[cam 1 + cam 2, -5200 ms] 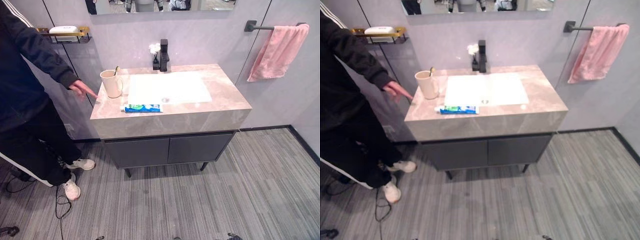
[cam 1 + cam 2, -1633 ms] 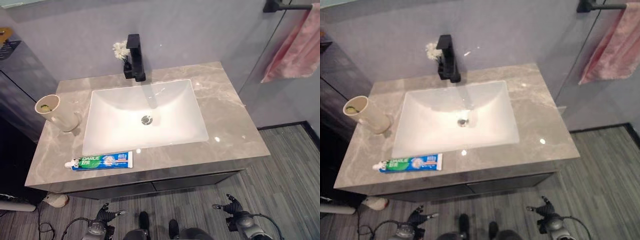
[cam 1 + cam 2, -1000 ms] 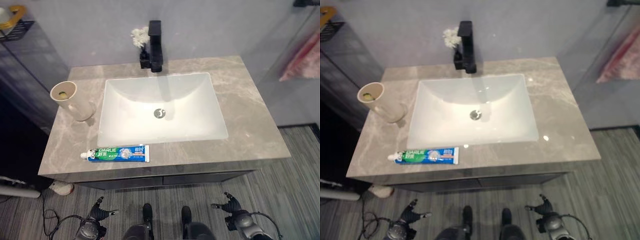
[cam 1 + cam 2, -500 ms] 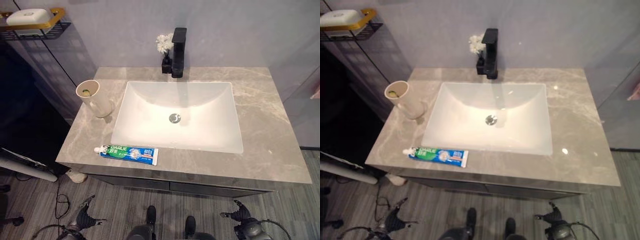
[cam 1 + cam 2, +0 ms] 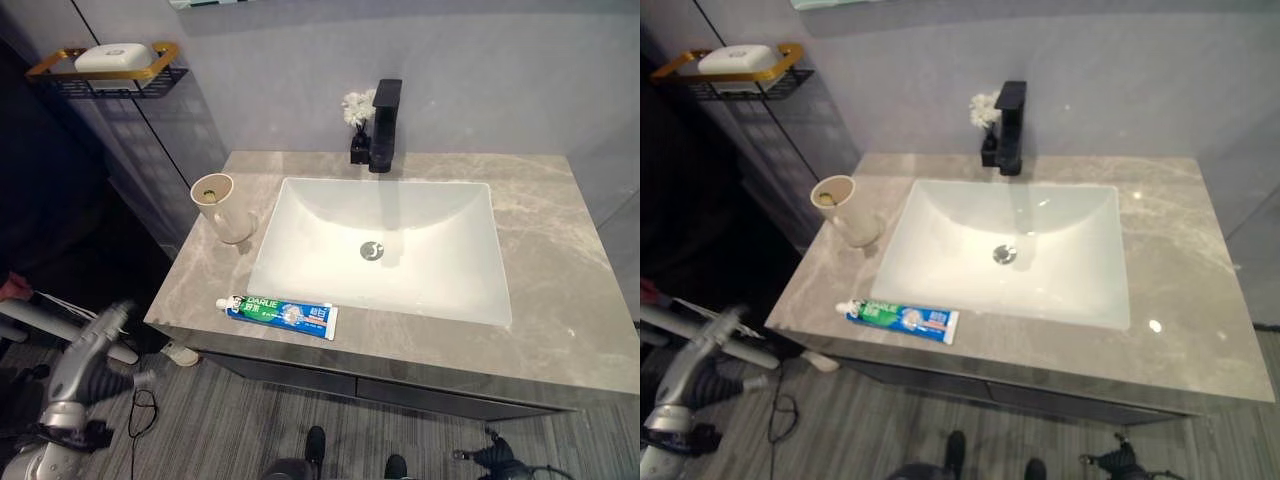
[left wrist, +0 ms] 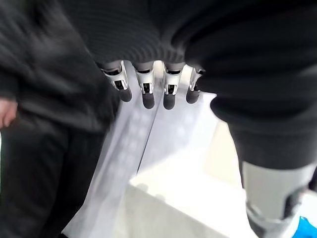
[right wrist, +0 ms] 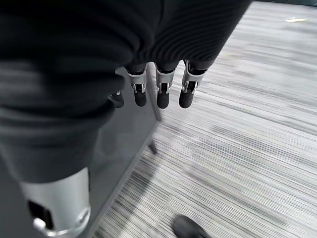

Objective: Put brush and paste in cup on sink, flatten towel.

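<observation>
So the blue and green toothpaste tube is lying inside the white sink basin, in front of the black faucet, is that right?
Not quite. The blue and green toothpaste tube lies on the grey marble countertop, at its front edge just outside the white sink basin, not inside it. It is on the near side from the black faucet. The left eye view shows this.

Blue-green paste tube lies flat near upright cream cup
</observation>
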Controlling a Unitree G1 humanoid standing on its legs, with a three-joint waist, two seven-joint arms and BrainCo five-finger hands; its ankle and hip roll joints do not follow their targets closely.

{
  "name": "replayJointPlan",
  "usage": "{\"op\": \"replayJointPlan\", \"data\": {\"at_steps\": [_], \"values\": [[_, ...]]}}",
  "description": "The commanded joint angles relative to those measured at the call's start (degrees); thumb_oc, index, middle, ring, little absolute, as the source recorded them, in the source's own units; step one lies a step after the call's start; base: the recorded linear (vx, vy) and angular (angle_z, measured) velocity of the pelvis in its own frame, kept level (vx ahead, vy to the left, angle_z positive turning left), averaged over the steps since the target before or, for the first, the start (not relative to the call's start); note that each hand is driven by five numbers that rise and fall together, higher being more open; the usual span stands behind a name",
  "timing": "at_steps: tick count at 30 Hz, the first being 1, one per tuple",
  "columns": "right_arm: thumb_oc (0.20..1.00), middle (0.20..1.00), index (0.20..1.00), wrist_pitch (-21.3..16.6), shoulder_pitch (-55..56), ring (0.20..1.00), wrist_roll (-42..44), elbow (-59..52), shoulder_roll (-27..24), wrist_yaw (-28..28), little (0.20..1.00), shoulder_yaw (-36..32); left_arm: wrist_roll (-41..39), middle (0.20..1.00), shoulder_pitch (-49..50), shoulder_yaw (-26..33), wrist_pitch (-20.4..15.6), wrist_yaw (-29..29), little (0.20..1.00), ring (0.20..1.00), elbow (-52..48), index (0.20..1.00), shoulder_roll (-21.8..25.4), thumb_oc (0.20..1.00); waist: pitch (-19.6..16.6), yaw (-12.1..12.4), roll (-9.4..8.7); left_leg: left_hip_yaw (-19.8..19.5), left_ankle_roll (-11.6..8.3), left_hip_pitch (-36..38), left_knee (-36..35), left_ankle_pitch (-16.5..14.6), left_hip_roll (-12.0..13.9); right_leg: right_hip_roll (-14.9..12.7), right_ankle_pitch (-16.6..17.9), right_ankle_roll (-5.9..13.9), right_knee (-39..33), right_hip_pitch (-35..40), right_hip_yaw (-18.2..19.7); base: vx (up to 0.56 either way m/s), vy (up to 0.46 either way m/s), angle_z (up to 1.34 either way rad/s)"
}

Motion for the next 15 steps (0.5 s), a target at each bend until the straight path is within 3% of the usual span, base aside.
{"op": "replayJointPlan", "data": {"at_steps": [1,15], "values": [[1.000,1.000,1.000,0.6,-3.1,1.000,0.7,-0.1,0.2,-0.6,1.000,1.0,-5.8,1.000,-1.6,3.5,-2.0,2.6,1.000,1.000,-5.2,1.000,1.0,1.000,0.8,-0.1,-3.28,3.2,0.12,0.8,1.8,-4.3,-1.7,-5.9,1.9,4.27,2.8,-4.4,2.7,0.00,0.021,0.03],[1.000,1.000,1.000,0.8,-1.6,1.000,2.1,-0.9,0.1,0.5,1.000,0.2,-10.5,1.000,-7.3,-1.5,-1.7,-4.0,1.000,1.000,-6.3,1.000,6.4,1.000,1.4,-2.8,-2.62,6.9,0.82,0.6,1.6,-5.1,-1.9,-6.0,3.6,5.02,2.5,-7.2,7.0,-0.01,0.038,-0.16]]}}
